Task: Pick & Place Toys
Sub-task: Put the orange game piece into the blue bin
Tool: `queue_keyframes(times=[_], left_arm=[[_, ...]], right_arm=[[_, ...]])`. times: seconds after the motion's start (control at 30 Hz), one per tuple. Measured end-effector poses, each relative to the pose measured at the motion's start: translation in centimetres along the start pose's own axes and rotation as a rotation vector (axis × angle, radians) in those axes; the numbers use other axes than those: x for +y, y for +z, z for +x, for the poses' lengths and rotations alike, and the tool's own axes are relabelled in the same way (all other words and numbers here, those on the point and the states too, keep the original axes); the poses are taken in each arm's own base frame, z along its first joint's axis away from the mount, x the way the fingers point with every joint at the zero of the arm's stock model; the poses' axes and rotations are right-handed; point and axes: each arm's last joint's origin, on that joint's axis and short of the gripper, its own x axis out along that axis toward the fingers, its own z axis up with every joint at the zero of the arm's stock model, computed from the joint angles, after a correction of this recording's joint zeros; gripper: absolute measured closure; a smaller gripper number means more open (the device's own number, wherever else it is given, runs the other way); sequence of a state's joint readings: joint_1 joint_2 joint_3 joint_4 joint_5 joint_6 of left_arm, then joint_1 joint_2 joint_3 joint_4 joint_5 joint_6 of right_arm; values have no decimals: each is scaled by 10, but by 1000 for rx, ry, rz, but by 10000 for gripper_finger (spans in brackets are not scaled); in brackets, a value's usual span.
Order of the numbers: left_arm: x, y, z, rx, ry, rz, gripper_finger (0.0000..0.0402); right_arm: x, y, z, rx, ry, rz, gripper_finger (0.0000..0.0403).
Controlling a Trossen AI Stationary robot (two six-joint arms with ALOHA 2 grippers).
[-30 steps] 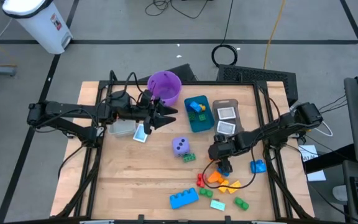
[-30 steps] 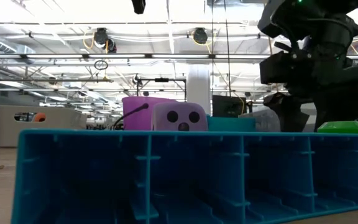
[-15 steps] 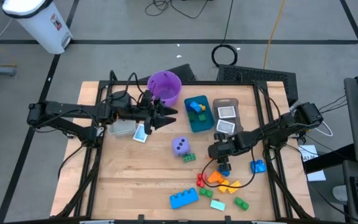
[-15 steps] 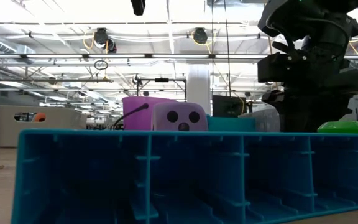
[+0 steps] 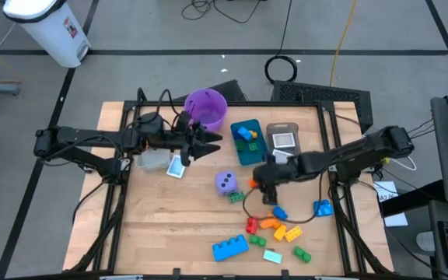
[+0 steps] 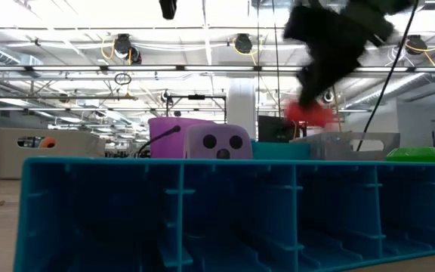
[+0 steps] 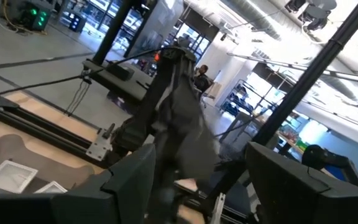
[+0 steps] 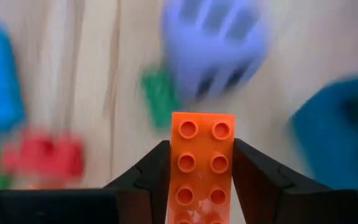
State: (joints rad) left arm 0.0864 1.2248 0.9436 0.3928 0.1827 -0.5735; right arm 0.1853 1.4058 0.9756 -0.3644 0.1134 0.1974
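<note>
In the high view the right arm stretches leftward from the right edge, its right gripper (image 5: 260,185) at centre frame just right of the purple dotted die (image 5: 225,182). The right wrist view shows its load: both fingers (image 8: 146,175) clamped on an orange studded plastic brick (image 8: 201,165). The left gripper (image 5: 207,145), centre left, stands parted and empty beside the purple bucket (image 5: 206,108).

Glossy studded plastic orange brick (image 8: 202,165) between matt dark claw fingers (image 8: 148,180), above pale wood-grain table (image 5: 169,218).
</note>
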Motion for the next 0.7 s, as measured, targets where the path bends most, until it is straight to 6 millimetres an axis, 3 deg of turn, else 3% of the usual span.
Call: queue_keyframes(times=[0.2, 0.33, 0.47, 0.7], left_arm=[[7, 4, -2, -5, 10, 28, 147], [8, 4, -2, 3, 13, 65, 147], [10, 3, 0, 1, 16, 85, 147], [19, -7, 11, 24, 36, 78, 147]], right_arm=[[-22, 57, -59, -381, -65, 111, 264], [-39, 77, -91, -613, -63, 220, 265], [-52, 88, -106, -769, -58, 296, 266], [-63, 98, -112, -905, 4, 363, 266]])
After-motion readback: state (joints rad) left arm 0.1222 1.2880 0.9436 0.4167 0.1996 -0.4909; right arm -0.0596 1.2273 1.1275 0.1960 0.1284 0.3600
